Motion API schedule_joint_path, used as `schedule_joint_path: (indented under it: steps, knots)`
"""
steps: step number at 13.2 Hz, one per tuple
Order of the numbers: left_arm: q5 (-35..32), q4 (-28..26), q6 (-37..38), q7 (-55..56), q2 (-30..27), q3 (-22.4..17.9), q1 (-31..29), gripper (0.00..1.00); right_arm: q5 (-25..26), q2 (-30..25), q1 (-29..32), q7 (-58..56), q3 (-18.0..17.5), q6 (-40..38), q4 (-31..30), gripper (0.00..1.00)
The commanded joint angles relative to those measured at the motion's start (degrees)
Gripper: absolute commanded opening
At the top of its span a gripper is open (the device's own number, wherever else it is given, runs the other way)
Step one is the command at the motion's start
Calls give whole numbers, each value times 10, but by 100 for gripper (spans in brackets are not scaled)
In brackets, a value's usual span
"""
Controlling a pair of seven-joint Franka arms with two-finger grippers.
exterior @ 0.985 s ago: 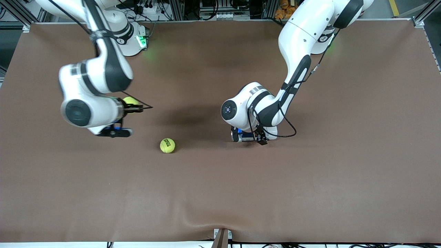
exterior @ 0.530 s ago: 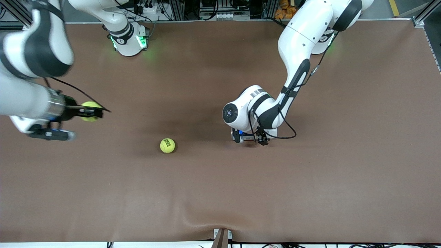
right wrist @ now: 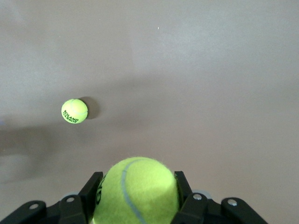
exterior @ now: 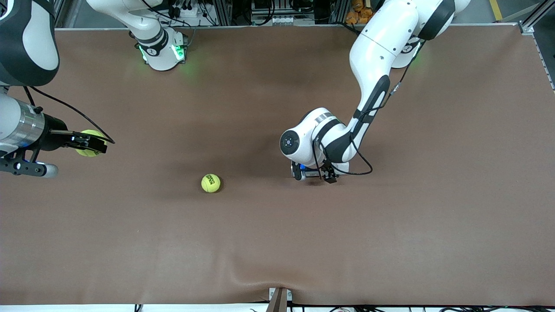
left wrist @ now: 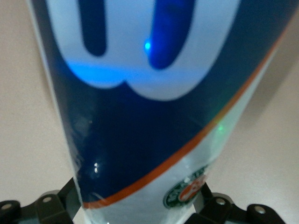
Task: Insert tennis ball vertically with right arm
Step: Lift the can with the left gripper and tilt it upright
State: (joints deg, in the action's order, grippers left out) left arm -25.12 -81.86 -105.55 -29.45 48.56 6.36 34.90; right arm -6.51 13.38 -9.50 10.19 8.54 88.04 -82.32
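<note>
ball (right wrist: 138, 189) clamped in right gripper (exterior: 89, 143) fingers; carry it above can (left wrist: 149, 107), which left gripper (exterior: 313, 173) fingers straddle; centre, descend straight.

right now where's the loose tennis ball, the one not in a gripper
In the front view the loose tennis ball lies on the brown table, between both arms' grippers.
</note>
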Motion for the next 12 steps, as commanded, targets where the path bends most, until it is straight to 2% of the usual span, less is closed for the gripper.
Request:
schedule_joint_path:
  steps: [1,3,4,6,9,12]
  knots:
    - [-3,7,-13,-17,12,-1,-1,75,6,2,8,-2,-10,2,10,0]
    - [-3,7,-13,-24,11,-1,-2,73,6,2,8,-2,-10,2,10,0]
    - [-2,7,-13,-25,11,-2,-2,68,6,2,8,-2,-10,2,9,0]
    - [-3,7,-14,-27,11,-2,-3,66,6,2,7,-2,-10,2,8,0]
    - [-1,7,-14,-28,1,-2,-3,67,6,2,7,-3,-10,2,8,0]
    - [11,30,-28,-26,-3,9,-4,67,6,2,6,-3,-11,2,8,0]
